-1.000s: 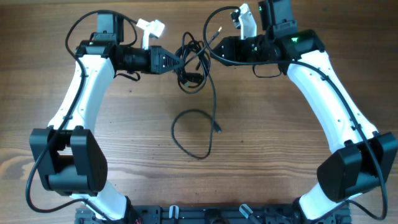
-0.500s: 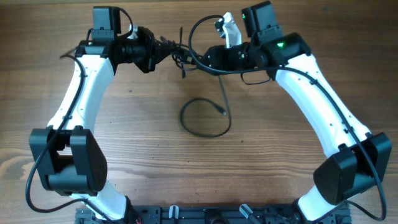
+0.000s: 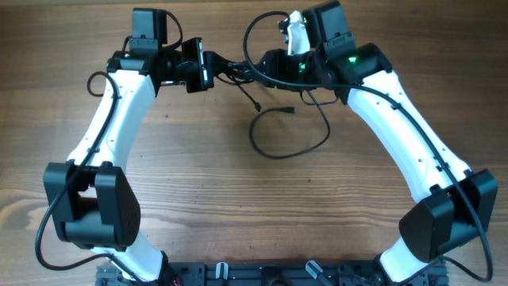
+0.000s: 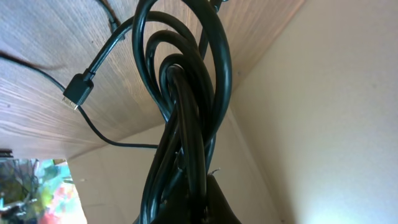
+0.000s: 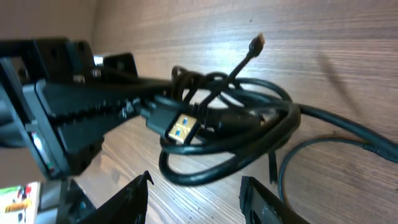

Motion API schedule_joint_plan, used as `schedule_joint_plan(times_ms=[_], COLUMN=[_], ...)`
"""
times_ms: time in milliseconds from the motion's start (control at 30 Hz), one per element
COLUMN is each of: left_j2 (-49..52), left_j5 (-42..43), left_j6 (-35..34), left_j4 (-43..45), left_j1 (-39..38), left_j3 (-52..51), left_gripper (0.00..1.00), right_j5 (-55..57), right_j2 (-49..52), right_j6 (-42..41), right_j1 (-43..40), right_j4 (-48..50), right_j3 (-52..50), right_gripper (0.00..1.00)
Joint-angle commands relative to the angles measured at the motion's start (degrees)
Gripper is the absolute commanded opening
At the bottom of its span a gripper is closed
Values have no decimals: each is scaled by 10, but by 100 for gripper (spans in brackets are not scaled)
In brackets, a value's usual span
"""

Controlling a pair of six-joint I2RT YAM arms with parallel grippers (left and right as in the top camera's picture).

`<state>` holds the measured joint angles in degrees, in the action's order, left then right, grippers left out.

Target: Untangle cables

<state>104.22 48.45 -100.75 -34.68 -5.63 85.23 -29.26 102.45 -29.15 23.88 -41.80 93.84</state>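
the cables (image 5: 224,118), a thin, limp, light black knot, hang pinched in the pressed-together tips of your left gripper (image 3: 205,68). your right gripper (image 5: 196,196) waits spread just short of them. likely springy and slick: take one strand beside the gold plug (image 5: 180,129), not the bundle.

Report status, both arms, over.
Left pincer shut on cables at the knot. Right pincer open, facing the knot. Slack loops on table.
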Motion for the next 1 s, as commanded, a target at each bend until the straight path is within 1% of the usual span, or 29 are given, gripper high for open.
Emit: schedule_joint_plan(times_ms=[0,100,200,267,400,500,633,800,967], left_j2=[-7,-7,-7,-7,-7,-7,-7,-7,-7], left_j5=[16,16,16,16,16,14,8,5,5], left_j6=[-33,-33,-33,-33,-33,-33,-33,-33,-32], left_j4=[2,2,2,2,2,2,2,2,2], left_j1=[-2,-2,-2,-2,-2,-2,-2,-2,-2], left_j3=[4,4,4,4,4,4,4,4,4], left_gripper=[4,4,4,4,4,4,4,4,4], right_j5=[47,53,55,60,65,65,66,66,61], right_j2=[12,12,12,12,12,12,12,15,33], right_j6=[-40,-42,-43,-44,-59,-71,-84,-84,-84], right_j1=[9,10,11,11,11,11,11,11,15], right_j4=[7,13,15,15,20,29,35,33,32], right_j3=[2,2,2,2,2,2,2,2,2], right_gripper=[45,43,38,37,38,45,48,47,42])
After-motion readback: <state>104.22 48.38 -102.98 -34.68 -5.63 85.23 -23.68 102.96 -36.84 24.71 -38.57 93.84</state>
